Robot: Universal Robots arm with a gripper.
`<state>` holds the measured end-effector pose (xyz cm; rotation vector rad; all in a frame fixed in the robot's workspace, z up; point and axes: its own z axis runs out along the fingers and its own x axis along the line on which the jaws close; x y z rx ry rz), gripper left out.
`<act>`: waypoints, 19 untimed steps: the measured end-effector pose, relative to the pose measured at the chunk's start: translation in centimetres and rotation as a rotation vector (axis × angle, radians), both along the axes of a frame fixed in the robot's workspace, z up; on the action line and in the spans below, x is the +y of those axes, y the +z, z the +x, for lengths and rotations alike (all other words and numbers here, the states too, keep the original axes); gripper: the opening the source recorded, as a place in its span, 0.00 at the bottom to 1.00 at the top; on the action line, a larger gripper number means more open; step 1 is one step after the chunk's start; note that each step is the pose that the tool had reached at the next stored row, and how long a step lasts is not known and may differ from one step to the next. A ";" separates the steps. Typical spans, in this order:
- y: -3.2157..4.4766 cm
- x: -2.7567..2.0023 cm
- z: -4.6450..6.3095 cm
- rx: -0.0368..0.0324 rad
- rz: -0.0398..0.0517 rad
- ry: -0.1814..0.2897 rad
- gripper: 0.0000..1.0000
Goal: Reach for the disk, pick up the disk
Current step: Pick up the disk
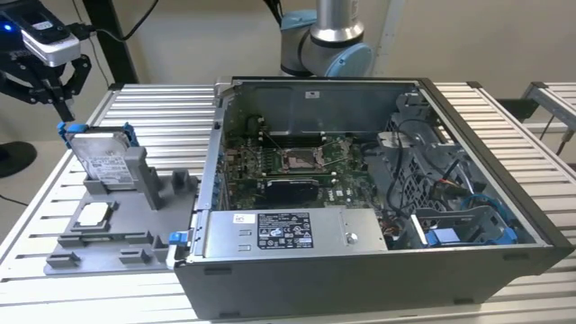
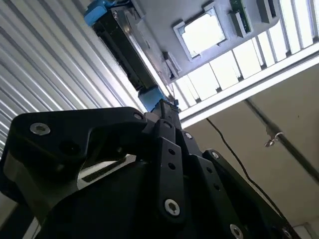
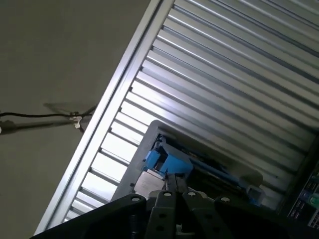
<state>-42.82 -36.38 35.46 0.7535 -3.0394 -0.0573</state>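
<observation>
Directly overhead, gripper (image 1: 63, 115) at disk (image 1: 101, 156) corner

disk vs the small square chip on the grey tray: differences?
The disk stands on edge in a holder on the grey tray; the chip lies flat in a recess. The disk is larger and rectangular, the chip small and square. The disk has a blue frame, with the end effector at its top corner; the chip has neither. Both are silvery.

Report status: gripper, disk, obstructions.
Gripper shut just above disk at its blue frame corner. Disk standing in grey holder, not yet lifted. Nothing blocking.
</observation>
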 end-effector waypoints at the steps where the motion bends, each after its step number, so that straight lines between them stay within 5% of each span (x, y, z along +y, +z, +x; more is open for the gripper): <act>1: 0.00 0.00 0.0 0.0000 0.0000 0.018 0.00; 19: 0.00 0.00 0.0 -0.0002 -0.0015 0.302 0.00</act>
